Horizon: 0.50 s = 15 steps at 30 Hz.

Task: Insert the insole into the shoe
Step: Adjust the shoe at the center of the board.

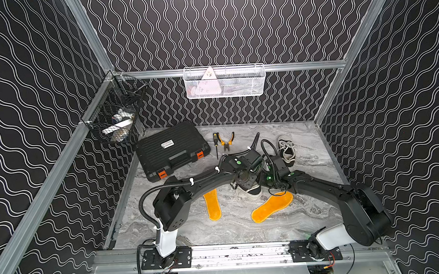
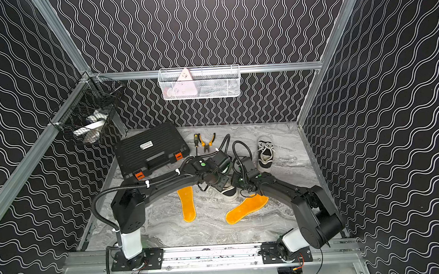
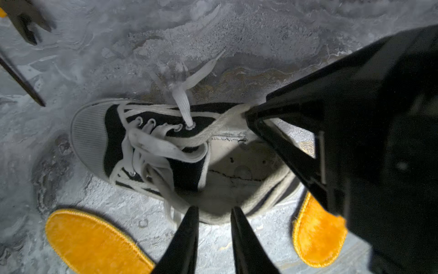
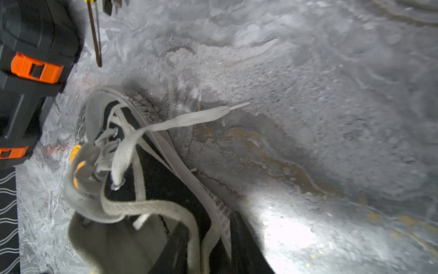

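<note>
Straddling the side wall of the shoe (image 3: pixel 113 132), the right tool (image 4: pixel 208 220) left its grip unclear; the left tool (image 3: pixel 213 210) hung slightly open, empty, at the opening's near rim.

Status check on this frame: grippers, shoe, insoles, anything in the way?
Left gripper open over the shoe collar. Right gripper astride its side wall, grip unclear. Both insoles flat on table, none in shoe. Loose lace crosses the opening.
</note>
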Available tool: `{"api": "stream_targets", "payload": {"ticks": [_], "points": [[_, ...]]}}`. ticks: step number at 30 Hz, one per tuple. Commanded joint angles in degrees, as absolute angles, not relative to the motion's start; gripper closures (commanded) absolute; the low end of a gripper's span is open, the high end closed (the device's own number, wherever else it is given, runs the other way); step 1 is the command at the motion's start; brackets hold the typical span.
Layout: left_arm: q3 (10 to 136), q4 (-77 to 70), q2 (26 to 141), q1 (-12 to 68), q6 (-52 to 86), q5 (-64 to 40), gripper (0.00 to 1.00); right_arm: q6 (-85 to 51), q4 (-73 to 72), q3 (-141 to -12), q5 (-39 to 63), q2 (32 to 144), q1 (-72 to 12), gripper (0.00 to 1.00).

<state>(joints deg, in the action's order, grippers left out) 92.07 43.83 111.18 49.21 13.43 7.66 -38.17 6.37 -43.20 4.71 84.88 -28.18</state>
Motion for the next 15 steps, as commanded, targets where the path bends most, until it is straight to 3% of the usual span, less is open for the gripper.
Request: {"api": "stream_targets", "payload": {"ticks": [1,15], "points": [[94.4,45.0,113.4,49.3,11.4,8.7,0.65,-39.0,4.2,-43.2,6.7,84.7,-27.6,0.68],[98.2,45.0,121.6,49.3,10.4,13.0,0.56,-39.6,2.6,-42.6,8.7,84.5,-26.4,0.68]]}}
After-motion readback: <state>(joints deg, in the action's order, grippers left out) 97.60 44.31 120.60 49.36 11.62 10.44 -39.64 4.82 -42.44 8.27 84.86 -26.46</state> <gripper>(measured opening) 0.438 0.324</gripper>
